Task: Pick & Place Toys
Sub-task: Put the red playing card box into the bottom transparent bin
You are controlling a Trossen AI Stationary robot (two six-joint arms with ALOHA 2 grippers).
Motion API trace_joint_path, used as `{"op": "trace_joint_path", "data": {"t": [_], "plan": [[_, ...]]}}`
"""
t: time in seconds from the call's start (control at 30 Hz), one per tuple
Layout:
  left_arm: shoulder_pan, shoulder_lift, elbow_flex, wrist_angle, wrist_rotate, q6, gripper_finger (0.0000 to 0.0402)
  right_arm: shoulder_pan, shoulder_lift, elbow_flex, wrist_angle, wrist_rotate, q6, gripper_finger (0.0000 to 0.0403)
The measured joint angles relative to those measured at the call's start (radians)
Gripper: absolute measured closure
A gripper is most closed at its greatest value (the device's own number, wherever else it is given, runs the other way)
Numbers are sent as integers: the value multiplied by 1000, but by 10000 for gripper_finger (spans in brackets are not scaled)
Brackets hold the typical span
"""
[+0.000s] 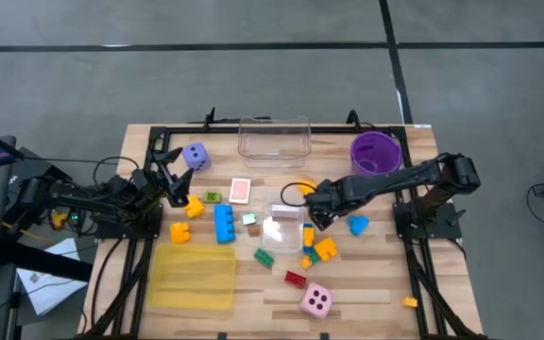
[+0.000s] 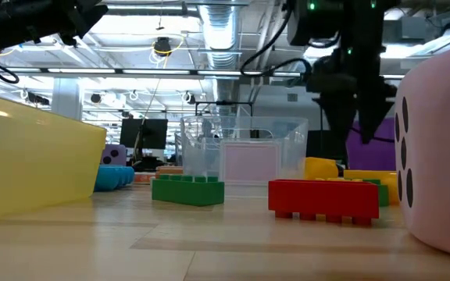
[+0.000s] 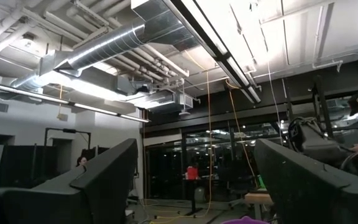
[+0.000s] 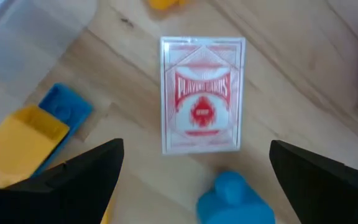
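Toys lie scattered on the wooden table: a purple die (image 1: 195, 156), a pink die (image 1: 316, 300), a blue brick (image 1: 224, 224), orange bricks (image 1: 194, 206), a green brick (image 1: 264, 255), a red brick (image 1: 296, 279) and a blue shape (image 1: 358, 225). My right gripper (image 1: 314, 215) hangs open over the table's middle, pointing down. In its wrist view a red card deck (image 4: 202, 93) lies flat on the wood below and between the open fingers (image 4: 194, 180), untouched. A blue-and-yellow brick (image 4: 36, 134) lies beside it. My left gripper (image 1: 170, 170) waits open at the left, tipped upward.
A clear box (image 1: 274, 139) and a purple bowl (image 1: 376, 151) stand at the far edge, and a small clear box (image 1: 280, 225) stands mid-table. A yellow tray (image 1: 194, 277) lies near left. Another red card deck (image 1: 241, 190) lies left of centre. Black frames run along both sides.
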Motion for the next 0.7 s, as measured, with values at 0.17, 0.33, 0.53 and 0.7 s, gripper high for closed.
{"op": "trace_joint_path", "data": {"t": [0.17,0.33,0.53,0.7], "plan": [[0,0,0,0,0,-14,82,-30,0,-72,35,6,-7,7],[0,0,0,0,0,-14,82,-34,0,-138,165,-13,-23,7],[0,0,0,0,0,-14,82,-34,-1,-173,211,-17,-29,8],[0,0,0,0,0,-14,82,-41,-1,-217,273,-21,-31,8]]}}
